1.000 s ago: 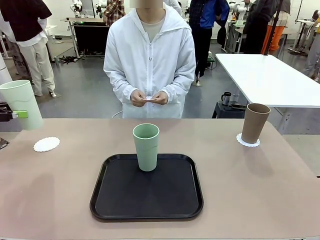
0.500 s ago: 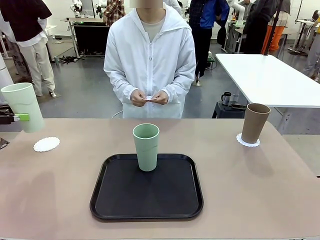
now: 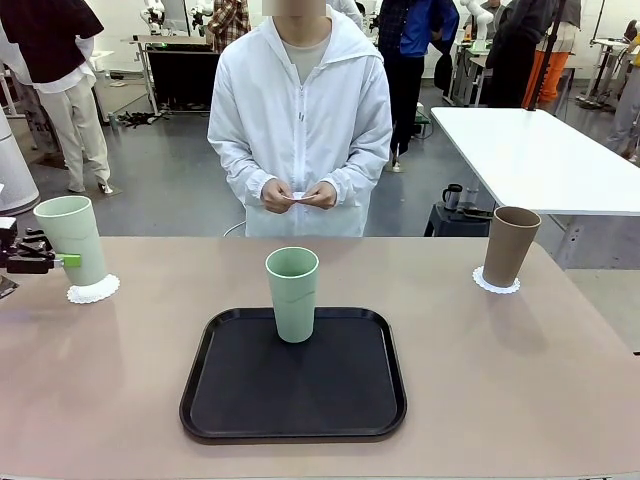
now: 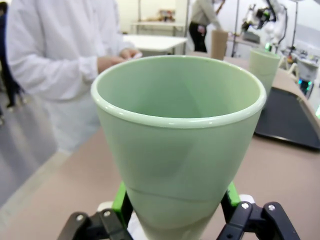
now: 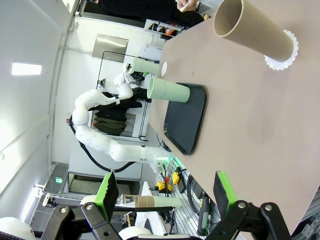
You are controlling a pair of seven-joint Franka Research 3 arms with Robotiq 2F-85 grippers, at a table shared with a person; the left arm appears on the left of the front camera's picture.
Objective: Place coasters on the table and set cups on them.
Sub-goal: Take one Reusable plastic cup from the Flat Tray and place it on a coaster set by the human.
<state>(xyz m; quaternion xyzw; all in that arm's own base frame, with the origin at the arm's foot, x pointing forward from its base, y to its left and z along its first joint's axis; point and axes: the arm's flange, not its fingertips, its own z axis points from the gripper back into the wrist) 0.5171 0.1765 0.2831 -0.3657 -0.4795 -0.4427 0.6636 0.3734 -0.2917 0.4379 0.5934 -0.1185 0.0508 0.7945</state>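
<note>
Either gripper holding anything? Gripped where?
Left gripper is shut on a pale green cup, clamped on opposite sides of its lower wall. Right gripper is open, holding nothing.

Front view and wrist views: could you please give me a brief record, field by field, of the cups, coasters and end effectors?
left end effector: shut on held green cup
held green cup: upright over left coaster; contact unclear
brown cup: standing on right coaster
second green cup: on tray, no coaster
right end effector: open, empty
person's hands: holding small white item
</note>
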